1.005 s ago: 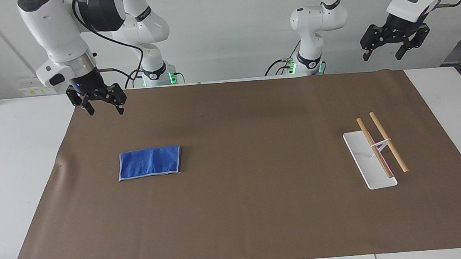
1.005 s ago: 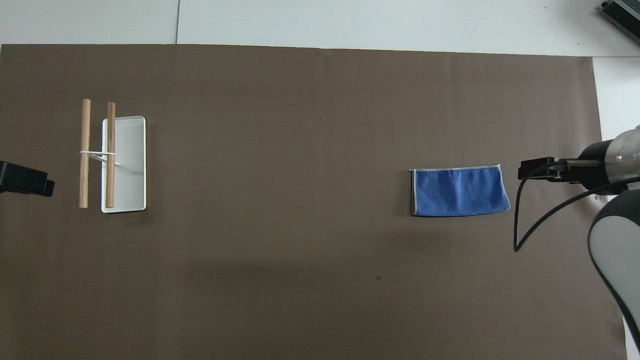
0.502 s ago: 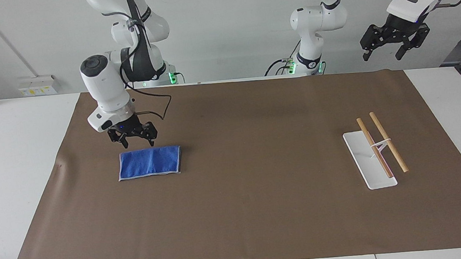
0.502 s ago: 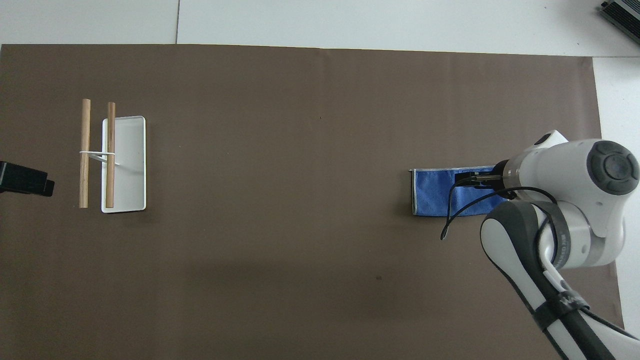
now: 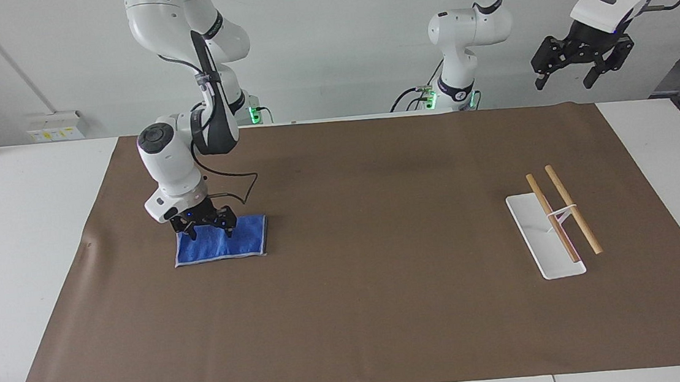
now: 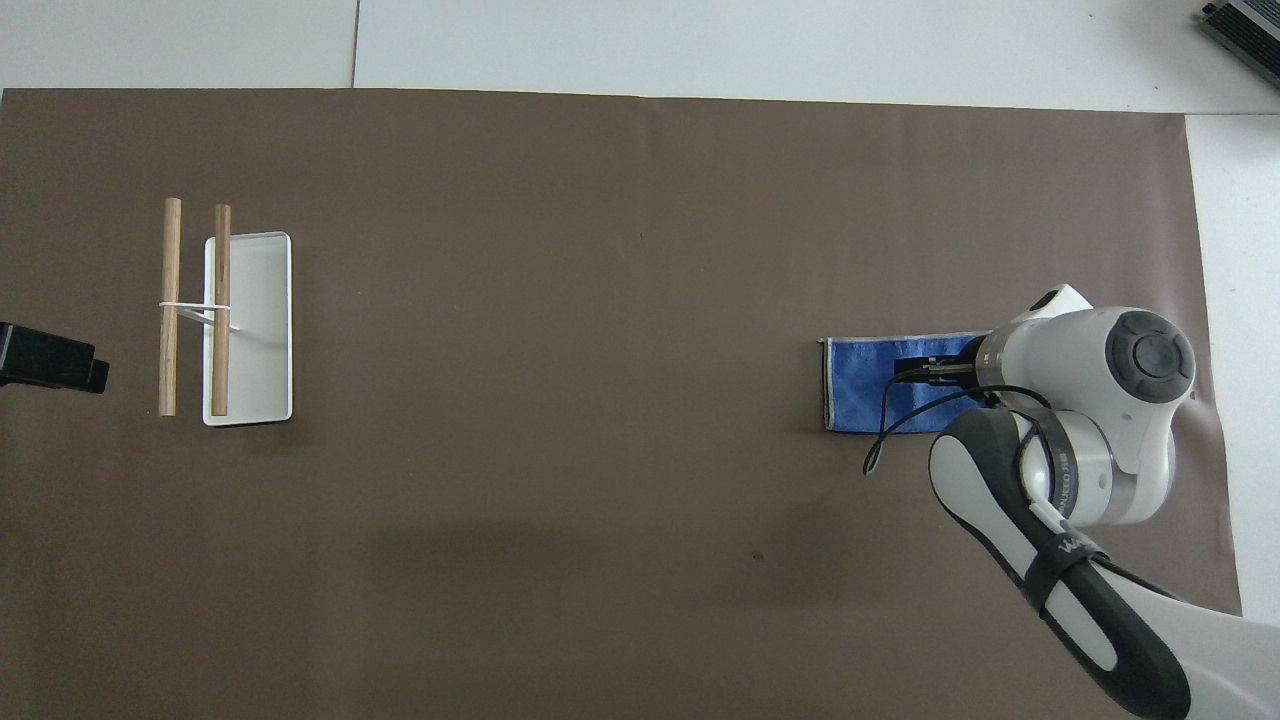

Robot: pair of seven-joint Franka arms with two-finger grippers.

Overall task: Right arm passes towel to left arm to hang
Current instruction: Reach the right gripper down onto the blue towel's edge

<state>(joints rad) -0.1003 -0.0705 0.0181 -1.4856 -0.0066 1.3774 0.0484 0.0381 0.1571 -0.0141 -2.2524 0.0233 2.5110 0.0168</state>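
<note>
The blue towel (image 5: pixel 247 238) lies flat on the brown mat, toward the right arm's end of the table. My right gripper (image 5: pixel 211 232) is down on it, open, with its two fingertips spread on the part of the cloth nearer the robots. In the overhead view the right arm covers half of the towel (image 6: pixel 858 393), and only a black part of the right gripper (image 6: pixel 926 372) shows. My left gripper (image 5: pixel 571 77) hangs open and empty, high over the left arm's end of the table. It shows at the edge of the overhead view as a black block (image 6: pixel 50 358).
A rack with a white base (image 5: pixel 530 223) and two wooden rods (image 5: pixel 573 210) stands on the brown mat (image 5: pixel 385 285) toward the left arm's end. From above, the rods (image 6: pixel 170 300) run alongside the base (image 6: pixel 264 330). White table (image 5: pixel 18 244) borders the mat.
The right arm swung in from the mat's corner and came down, bringing its open gripper onto the towel. The towel, the rack and the left arm have not moved.
</note>
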